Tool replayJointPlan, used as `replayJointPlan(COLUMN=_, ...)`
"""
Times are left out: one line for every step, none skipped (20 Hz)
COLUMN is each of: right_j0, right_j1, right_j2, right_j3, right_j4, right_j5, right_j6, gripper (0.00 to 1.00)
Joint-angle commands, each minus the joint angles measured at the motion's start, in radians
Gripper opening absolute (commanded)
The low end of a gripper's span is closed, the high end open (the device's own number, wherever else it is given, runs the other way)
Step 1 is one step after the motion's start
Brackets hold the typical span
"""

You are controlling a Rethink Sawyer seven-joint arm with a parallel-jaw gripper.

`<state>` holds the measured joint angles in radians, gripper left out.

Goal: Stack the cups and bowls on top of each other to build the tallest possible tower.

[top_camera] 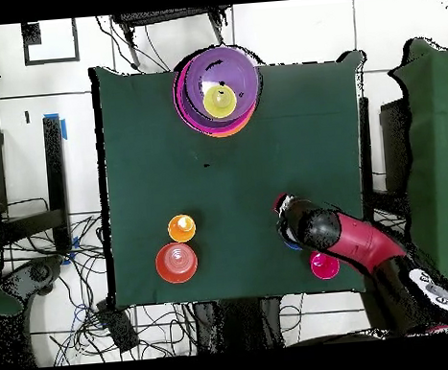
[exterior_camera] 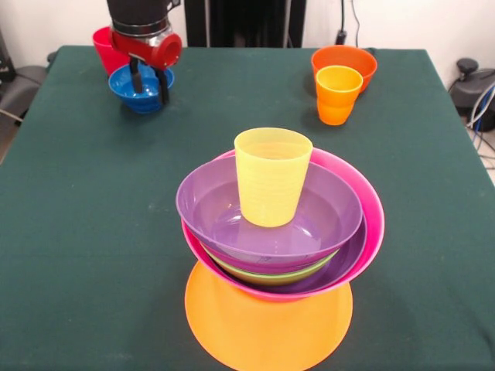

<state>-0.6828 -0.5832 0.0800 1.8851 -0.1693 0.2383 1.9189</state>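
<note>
The tower stands near the table's front edge: an upturned orange bowl at the base, then a tilted pink bowl, a lime green bowl and purple bowls. A translucent yellow cup stands upright in the top purple bowl. My gripper is open at the back left, its fingers lowered at the small blue bowl, one inside and one at its right rim. A red cup stands just behind it. From overhead the arm covers most of the blue bowl.
A red-orange bowl sits at the back right with an orange-yellow cup upright just in front of it. Overhead, that pair, the cup and the bowl, lies apart from the tower. Cables run over the floor around the table.
</note>
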Motion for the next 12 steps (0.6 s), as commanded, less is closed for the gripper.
replayJointPlan(right_j0=-0.004, right_j1=-0.014, right_j2=0.084, right_j3=0.058, right_j4=-0.03, right_j5=0.015, right_j6=0.048, gripper=1.0)
replayJointPlan(right_j0=-0.004, right_j1=-0.017, right_j2=0.08, right_j3=0.066, right_j4=-0.032, right_j5=0.012, right_j6=0.051, gripper=1.0)
replayJointPlan(right_j0=-0.006, right_j1=-0.019, right_j2=0.079, right_j3=0.073, right_j4=-0.033, right_j5=0.01, right_j6=0.053, gripper=1.0)
replayJointPlan(right_j0=-0.007, right_j1=-0.018, right_j2=0.076, right_j3=0.081, right_j4=-0.035, right_j5=0.002, right_j6=0.057, gripper=1.0)
replayJointPlan(right_j0=-0.009, right_j1=-0.016, right_j2=0.074, right_j3=0.088, right_j4=-0.036, right_j5=-0.002, right_j6=0.06, gripper=1.0)
replayJointPlan(right_j0=-0.009, right_j1=-0.014, right_j2=0.071, right_j3=0.094, right_j4=-0.038, right_j5=-0.008, right_j6=0.063, gripper=1.0)
replayJointPlan(right_j0=-0.01, right_j1=-0.01, right_j2=0.068, right_j3=0.098, right_j4=-0.039, right_j5=-0.013, right_j6=0.065, gripper=1.0)
replayJointPlan(right_j0=-0.01, right_j1=-0.006, right_j2=0.065, right_j3=0.102, right_j4=-0.04, right_j5=-0.018, right_j6=0.068, gripper=1.0)
replayJointPlan(right_j0=-0.01, right_j1=-0.001, right_j2=0.061, right_j3=0.104, right_j4=-0.041, right_j5=-0.024, right_j6=0.071, gripper=1.0)
replayJointPlan(right_j0=-0.011, right_j1=0.006, right_j2=0.058, right_j3=0.107, right_j4=-0.042, right_j5=-0.026, right_j6=0.072, gripper=1.0)
replayJointPlan(right_j0=-0.013, right_j1=0.012, right_j2=0.055, right_j3=0.108, right_j4=-0.045, right_j5=-0.035, right_j6=0.073, gripper=1.0)
replayJointPlan(right_j0=-0.015, right_j1=0.018, right_j2=0.051, right_j3=0.11, right_j4=-0.047, right_j5=-0.038, right_j6=0.074, gripper=1.0)
